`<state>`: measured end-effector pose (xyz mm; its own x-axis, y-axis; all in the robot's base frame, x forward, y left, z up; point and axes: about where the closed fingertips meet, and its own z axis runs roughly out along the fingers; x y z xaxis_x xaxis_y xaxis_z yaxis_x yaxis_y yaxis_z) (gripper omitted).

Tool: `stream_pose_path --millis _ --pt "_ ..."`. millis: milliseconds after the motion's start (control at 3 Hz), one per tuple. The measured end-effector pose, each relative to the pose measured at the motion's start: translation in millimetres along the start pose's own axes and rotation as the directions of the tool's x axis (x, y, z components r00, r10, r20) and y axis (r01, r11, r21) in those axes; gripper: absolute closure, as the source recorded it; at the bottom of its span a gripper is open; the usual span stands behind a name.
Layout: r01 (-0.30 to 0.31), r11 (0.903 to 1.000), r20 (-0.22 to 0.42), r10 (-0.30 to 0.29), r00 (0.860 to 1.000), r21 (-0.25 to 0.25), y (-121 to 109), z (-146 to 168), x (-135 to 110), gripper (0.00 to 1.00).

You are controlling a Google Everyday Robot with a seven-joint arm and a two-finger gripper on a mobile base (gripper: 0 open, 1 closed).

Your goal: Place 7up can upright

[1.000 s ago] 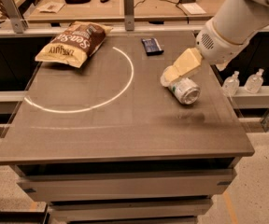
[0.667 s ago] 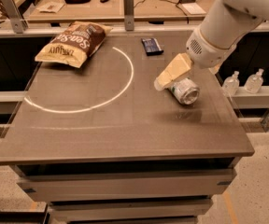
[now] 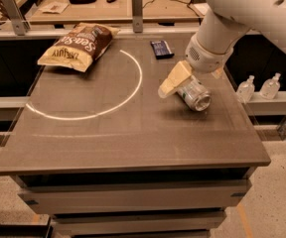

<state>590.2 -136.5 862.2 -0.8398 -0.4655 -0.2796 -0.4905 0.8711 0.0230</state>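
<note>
We see the pincer (image 3: 190, 83) open above the 7up can (image 3: 196, 96) lying on the table (image 3: 133, 148); white arc (image 3: 139, 82) left, bottles (image 3: 246, 88) right of it.

A brown chip bag (image 3: 78, 46) lies at the upper left of the grey surface (image 3: 133, 148), just outside a white arc (image 3: 133, 86). A small dark-blue packet (image 3: 161, 48) lies flat at upper centre, up-left of the gripper (image 3: 187, 86). Two clear bottles (image 3: 258, 87) stand on a ledge at the right edge.
</note>
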Motion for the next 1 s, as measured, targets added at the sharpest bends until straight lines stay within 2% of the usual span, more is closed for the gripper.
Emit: stream_pose_path --millis 333,667,1000 --pt "0.032 0.9995 -0.038 -0.032 0.999 -0.001 4 18 0 0.00" --pt "0.080 0.9963 -0.085 -0.082 0.993 -0.031 13 37 12 0.18" --pt "0.133 0.9875 -0.073 -0.139 0.988 -0.085 22 42 19 0.41"
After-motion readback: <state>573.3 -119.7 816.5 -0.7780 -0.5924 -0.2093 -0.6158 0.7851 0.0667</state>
